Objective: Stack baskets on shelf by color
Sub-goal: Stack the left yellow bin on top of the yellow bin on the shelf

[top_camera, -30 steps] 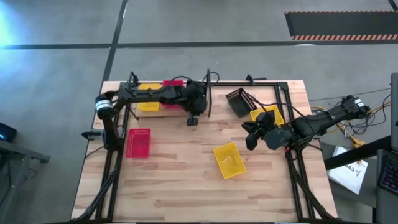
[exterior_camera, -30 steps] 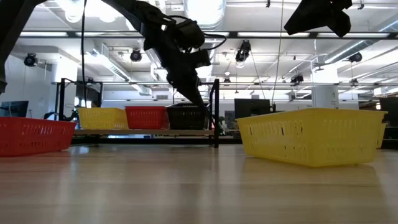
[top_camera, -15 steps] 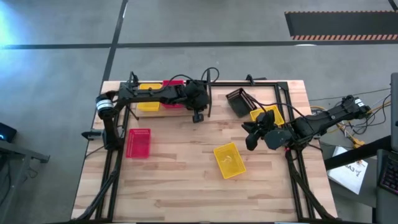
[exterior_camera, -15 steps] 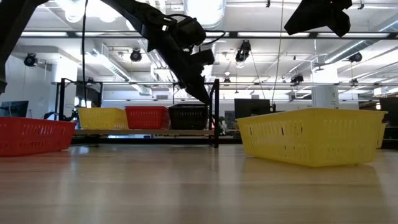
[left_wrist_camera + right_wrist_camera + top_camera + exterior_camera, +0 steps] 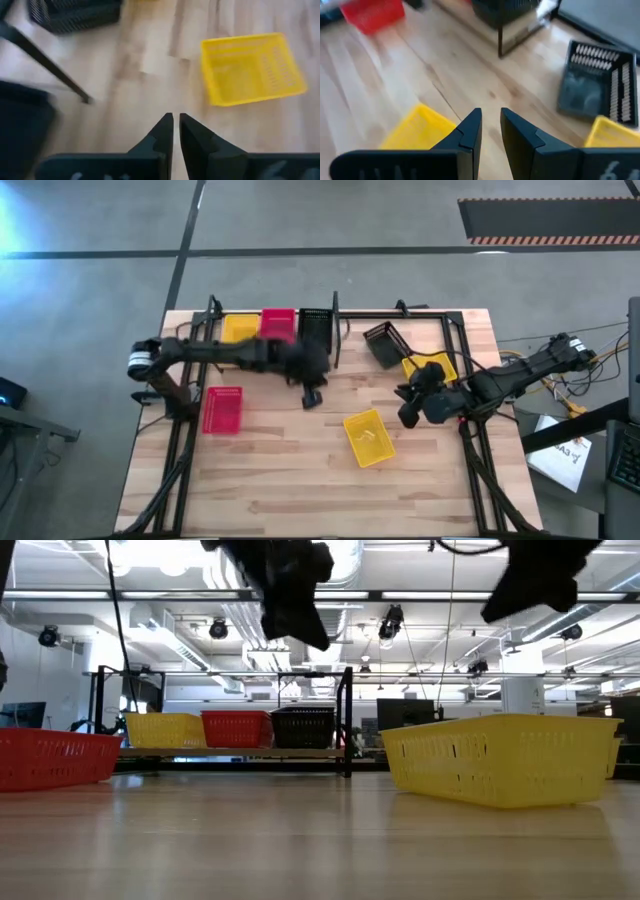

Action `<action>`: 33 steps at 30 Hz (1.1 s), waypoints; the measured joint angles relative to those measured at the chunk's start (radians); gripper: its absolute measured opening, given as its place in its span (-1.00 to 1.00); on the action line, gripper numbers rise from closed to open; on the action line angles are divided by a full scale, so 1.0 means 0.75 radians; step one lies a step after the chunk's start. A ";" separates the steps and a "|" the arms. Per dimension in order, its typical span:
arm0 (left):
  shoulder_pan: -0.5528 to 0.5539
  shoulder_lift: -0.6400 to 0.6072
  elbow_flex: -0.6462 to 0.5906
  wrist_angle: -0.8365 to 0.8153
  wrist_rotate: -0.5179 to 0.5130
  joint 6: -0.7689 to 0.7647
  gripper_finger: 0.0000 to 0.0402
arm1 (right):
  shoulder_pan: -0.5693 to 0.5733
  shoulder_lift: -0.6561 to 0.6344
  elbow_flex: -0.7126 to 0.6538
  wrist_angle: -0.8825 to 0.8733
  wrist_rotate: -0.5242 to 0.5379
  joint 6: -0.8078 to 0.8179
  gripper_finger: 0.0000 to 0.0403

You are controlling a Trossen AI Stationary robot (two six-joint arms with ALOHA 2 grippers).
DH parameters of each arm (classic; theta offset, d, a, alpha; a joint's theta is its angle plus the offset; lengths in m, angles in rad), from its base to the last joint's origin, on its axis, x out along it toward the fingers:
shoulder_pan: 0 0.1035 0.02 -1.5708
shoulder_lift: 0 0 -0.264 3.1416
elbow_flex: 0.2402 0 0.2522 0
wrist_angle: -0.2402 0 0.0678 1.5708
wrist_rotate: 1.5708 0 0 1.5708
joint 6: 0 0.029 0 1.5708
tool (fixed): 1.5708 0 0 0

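Observation:
The shelf stands at the table's far left. It bears a yellow basket, a red one and a black one side by side, also seen in the low view. On the table lie a red basket, a yellow basket, a tilted black basket and another yellow basket. My left gripper hangs shut and empty in front of the shelf, high above the table. My right gripper hovers nearly shut and empty beside the right-hand yellow basket.
Black frame rods run along the table's right side, and more along the left. Bare wood lies between the red basket and the middle yellow basket. The right wrist view shows the black basket ahead of the fingers.
My left gripper has drawn back from the black basket on the shelf toward the table's near edge. It has risen and rolled about its own line as it went. The black basket stays on the shelf, now uncovered. My right gripper has tipped a little further down.

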 joint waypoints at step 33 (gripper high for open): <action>-0.409 0.552 0.053 0.526 -0.231 -2.154 0.18 | 0.179 -0.040 -0.112 -0.106 -0.297 -0.204 -0.69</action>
